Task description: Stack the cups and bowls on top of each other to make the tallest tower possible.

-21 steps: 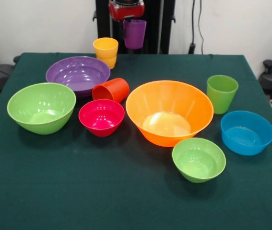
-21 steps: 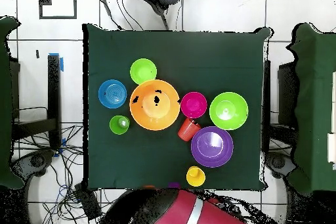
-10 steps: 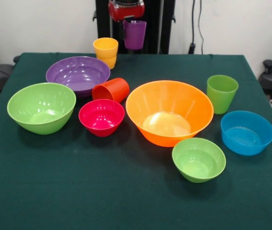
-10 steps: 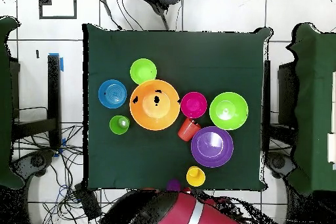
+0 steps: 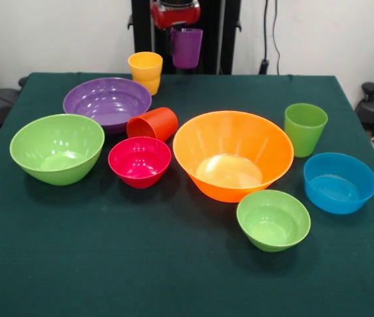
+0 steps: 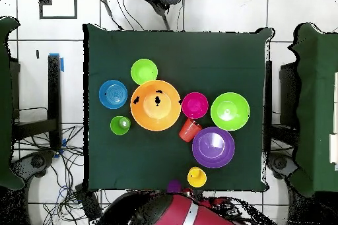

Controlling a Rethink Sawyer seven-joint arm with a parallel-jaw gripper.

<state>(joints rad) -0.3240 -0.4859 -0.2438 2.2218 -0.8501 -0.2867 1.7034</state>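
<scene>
The gripper (image 5: 175, 33) holds the purple cup (image 5: 187, 47) by its rim, lifted clear of the table (image 5: 173, 277) at the front view's 12 o'clock. The yellow cup (image 5: 145, 71) stands just beside it at 9 o'clock. The orange bowl (image 5: 233, 155) sits mid-table, the red cup (image 5: 152, 124) on its side at the bowl's 10 o'clock.

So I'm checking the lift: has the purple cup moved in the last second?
Barely. In the front view the purple cup has shifted slightly toward the picture's right, judged against the unmoved yellow cup.
</scene>
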